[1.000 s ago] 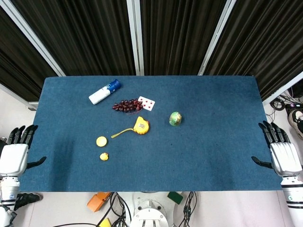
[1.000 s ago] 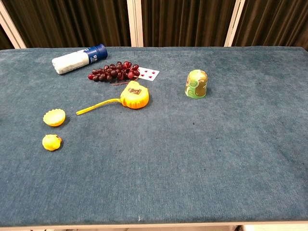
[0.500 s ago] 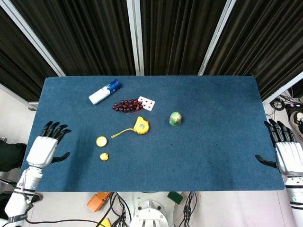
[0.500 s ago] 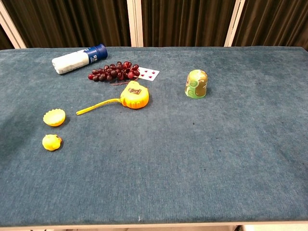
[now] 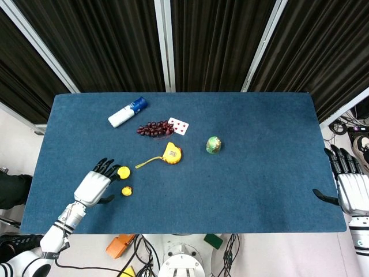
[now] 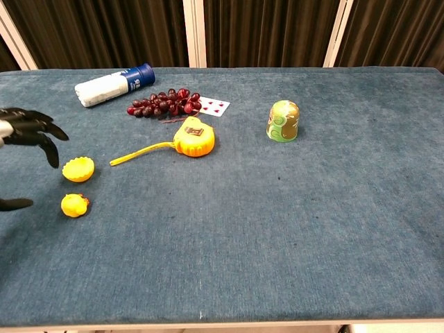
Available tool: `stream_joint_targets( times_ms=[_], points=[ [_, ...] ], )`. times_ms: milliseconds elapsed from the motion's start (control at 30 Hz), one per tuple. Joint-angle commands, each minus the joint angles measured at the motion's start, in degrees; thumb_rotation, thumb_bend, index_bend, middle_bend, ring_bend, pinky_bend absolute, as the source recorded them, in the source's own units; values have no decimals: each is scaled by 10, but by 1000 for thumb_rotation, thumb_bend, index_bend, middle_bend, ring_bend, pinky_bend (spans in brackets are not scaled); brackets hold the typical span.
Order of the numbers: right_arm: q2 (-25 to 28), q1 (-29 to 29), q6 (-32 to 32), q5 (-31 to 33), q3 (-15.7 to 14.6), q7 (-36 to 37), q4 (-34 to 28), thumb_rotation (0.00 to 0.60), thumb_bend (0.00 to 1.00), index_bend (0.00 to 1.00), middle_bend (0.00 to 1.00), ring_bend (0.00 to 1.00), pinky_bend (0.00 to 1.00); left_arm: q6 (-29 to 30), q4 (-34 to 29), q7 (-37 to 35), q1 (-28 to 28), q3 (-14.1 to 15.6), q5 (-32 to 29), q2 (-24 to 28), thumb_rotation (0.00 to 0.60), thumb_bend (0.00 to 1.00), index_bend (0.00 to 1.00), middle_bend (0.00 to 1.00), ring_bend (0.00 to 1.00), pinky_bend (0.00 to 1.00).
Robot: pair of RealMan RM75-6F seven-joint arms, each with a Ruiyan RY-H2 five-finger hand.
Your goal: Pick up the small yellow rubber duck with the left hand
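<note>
The small yellow rubber duck [image 5: 127, 191] [image 6: 74, 205] lies on the blue table near its front left. My left hand [image 5: 95, 185] [image 6: 26, 132] hovers just left of the duck, fingers spread and holding nothing; its fingertips reach toward the yellow cap-like piece [image 5: 123, 172] [image 6: 78, 169] behind the duck. Off the table's right front edge, my right hand [image 5: 349, 186] stays with fingers apart and empty; the chest view does not show it.
A yellow tape measure [image 5: 170, 153] [image 6: 193, 138] with its tape pulled out lies mid-table. Behind it are dark grapes [image 5: 153, 128] [image 6: 161, 104], a playing card [image 5: 178, 126], and a white-and-blue bottle [image 5: 127, 112] [image 6: 113, 85]. A green round toy [image 5: 213, 145] [image 6: 283, 121] stands to the right.
My left hand has swept in from the table's left edge to just beside the duck and now shows in the chest view. The right hand stayed where it was.
</note>
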Motion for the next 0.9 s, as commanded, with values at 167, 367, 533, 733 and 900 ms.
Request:
stream_joint_targets(
  times_ms=[167, 367, 533, 733, 900],
  points=[
    [-4, 0, -1, 0, -1, 1, 3, 600, 179, 0, 69, 0, 169, -3, 17, 2, -10, 3, -1, -28, 600, 244, 404, 87, 0, 31],
    [-4, -1, -1, 3, -1, 3, 6, 600, 180, 0, 69, 0, 169, -12, 31, 6, -20, 3, -5, -48, 600, 247, 404, 86, 0, 31],
    [-6, -3, 1, 4, -2, 5, 8, 600, 180, 0, 69, 0, 169, -22, 43, 16, -27, 5, -13, -62, 600, 250, 404, 76, 0, 31],
    [-6, -4, 1, 5, -3, 6, 8, 600, 179, 0, 69, 0, 169, -23, 52, 10, -31, 7, -17, -70, 600, 297, 441, 75, 0, 31],
    [-6, -6, 3, 5, -3, 6, 8, 600, 179, 0, 69, 0, 169, -20, 59, -2, -34, 10, -14, -75, 600, 379, 495, 76, 0, 31]
  ],
)
